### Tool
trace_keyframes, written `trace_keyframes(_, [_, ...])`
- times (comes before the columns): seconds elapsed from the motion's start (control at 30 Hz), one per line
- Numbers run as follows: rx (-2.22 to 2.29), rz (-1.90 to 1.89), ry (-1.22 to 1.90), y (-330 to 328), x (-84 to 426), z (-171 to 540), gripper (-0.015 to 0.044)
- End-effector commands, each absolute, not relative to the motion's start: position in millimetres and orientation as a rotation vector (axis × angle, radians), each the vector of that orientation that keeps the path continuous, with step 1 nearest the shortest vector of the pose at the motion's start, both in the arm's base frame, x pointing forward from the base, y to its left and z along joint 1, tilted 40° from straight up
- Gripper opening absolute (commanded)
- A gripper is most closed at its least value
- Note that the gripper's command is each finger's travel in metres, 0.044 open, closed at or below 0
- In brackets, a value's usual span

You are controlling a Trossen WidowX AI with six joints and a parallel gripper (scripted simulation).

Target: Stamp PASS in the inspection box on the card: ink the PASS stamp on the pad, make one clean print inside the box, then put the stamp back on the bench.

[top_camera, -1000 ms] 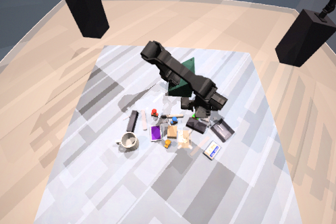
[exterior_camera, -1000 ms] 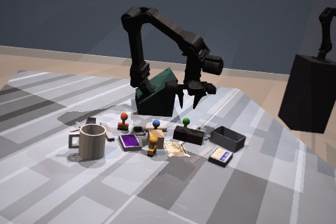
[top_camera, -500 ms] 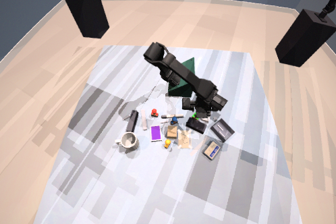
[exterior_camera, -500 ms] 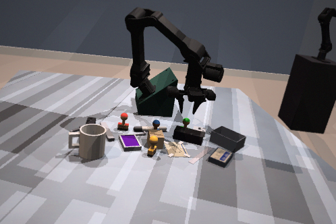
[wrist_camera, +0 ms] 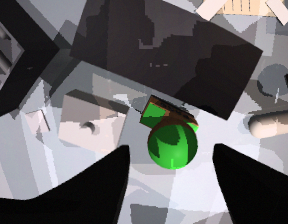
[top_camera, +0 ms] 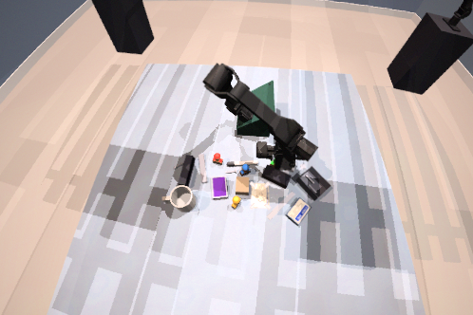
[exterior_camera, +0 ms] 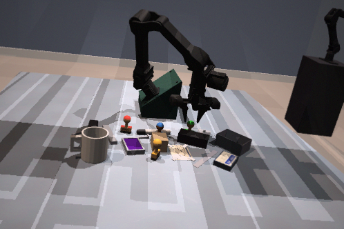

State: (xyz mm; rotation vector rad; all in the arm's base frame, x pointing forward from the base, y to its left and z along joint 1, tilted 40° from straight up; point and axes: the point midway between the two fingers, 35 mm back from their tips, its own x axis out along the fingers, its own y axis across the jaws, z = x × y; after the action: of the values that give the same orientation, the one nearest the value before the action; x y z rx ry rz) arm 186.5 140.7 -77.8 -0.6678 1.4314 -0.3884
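A stamp with a green knob (top_camera: pixel 273 162) (exterior_camera: pixel 190 123) (wrist_camera: pixel 172 146) stands upright behind a black block. My gripper (exterior_camera: pixel 191 121) (wrist_camera: pixel 171 152) is open and points down, its fingertips on either side of the green knob in the wrist view, touching nothing that I can see. Stamps with a red knob (top_camera: pixel 217 157) (exterior_camera: pixel 127 118), a blue knob (top_camera: pixel 245 168) (exterior_camera: pixel 159 125) and a yellow knob (top_camera: pixel 236 200) (exterior_camera: pixel 157 142) stand to the left. I cannot read any stamp's word. A purple ink pad (top_camera: pixel 219 187) (exterior_camera: pixel 132 143) lies open. A pale card (top_camera: pixel 259 194) (exterior_camera: pixel 181 152) lies right of a brown block; its box is too small to make out.
The black block (top_camera: pixel 275 176) (exterior_camera: pixel 193 138) (wrist_camera: pixel 205 75) is close beside the green-knobbed stamp. A small pale block (wrist_camera: pixel 87 120) is near it too. A black tray (exterior_camera: pixel 233 142), a blue-labelled case (top_camera: pixel 298 212) (exterior_camera: pixel 226 160), the brown block (top_camera: pixel 242 185) and a mug (exterior_camera: pixel 94 146) stand around.
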Motion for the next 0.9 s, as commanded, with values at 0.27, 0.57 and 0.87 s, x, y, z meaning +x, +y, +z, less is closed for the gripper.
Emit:
trace_keyframes(0.27, [-0.675,-0.388,1.429,128,190,-93,0.0226])
trace_keyframes(0.57, [-0.675,-0.389,1.428,118,192,-104,0.0226])
trace_keyframes(0.87, [-0.67,-0.392,1.431,117,192,-106,0.0199])
